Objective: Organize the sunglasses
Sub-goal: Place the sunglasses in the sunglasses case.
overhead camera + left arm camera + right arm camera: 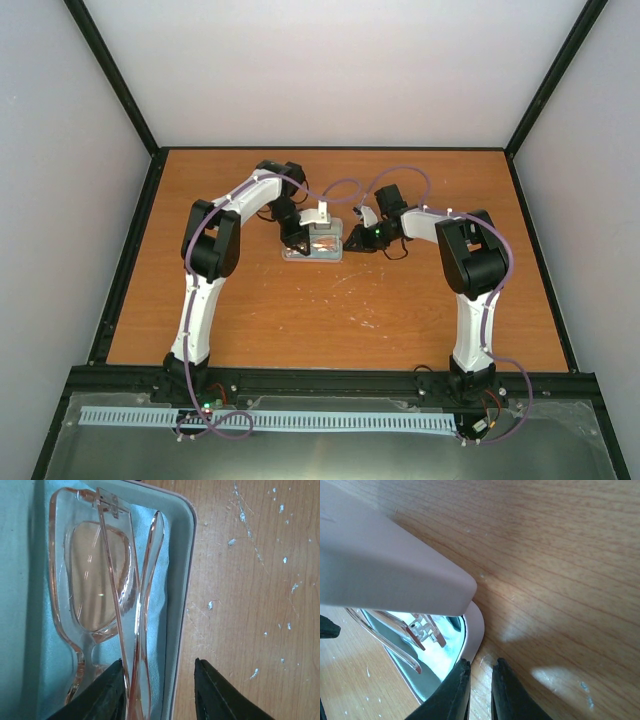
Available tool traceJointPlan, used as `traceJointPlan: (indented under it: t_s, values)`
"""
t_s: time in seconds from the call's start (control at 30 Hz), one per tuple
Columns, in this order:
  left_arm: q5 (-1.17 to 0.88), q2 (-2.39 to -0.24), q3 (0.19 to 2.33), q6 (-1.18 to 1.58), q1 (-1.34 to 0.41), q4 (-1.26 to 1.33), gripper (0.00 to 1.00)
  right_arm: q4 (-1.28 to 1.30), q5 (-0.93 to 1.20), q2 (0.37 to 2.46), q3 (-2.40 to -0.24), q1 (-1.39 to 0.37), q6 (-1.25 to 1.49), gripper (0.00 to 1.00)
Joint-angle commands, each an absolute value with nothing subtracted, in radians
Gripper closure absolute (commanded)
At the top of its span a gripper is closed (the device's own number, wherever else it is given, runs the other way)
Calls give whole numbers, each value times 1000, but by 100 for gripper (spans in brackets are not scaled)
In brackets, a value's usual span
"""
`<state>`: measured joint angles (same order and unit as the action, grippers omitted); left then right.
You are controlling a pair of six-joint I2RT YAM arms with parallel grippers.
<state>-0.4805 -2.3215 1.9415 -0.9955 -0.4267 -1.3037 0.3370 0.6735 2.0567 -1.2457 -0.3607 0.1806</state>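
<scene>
The sunglasses (100, 580), amber and see-through, lie folded on the light blue cloth (30, 555) inside the open pale pink-grey case (186, 555); they also show in the top view (320, 243). My left gripper (159, 692) is open, its jaws straddling the folded arms and the case's rim; in the top view it (297, 236) is at the case's left end. My right gripper (479, 690) is shut but for a narrow slit, empty, on the wood at the case's corner (476, 625). The raised lid (385, 570) hangs over the sunglasses' hinge (422, 630).
The case (312, 254) sits mid-table on the wooden top (350, 310), which has white specks. My right gripper (354, 240) is at its right end. Black frame rails edge the table; grey walls enclose it.
</scene>
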Motion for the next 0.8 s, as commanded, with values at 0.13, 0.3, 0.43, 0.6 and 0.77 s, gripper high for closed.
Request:
traceJointPlan:
  t_s: [0.13, 0.3, 0.43, 0.6, 0.77]
  values:
    - [-529, -2292, 2006, -998, -438, -1315, 61, 375, 640, 2069, -1203, -374, 181, 86]
    - [-594, -2237, 2022, -998, -440, -1314, 57, 366, 637, 2069, -1198, -374, 183, 86]
    - [-607, -2233, 2029, -958, -439, -1281, 82, 359, 641, 2071, -1195, -374, 185, 87]
    - [-596, -2231, 2006, -911, -440, -1192, 94, 361, 635, 2061, -1187, -374, 180, 87]
    - [-565, -2251, 1972, -904, -443, -1164, 98, 360, 632, 2057, -1179, -373, 179, 87]
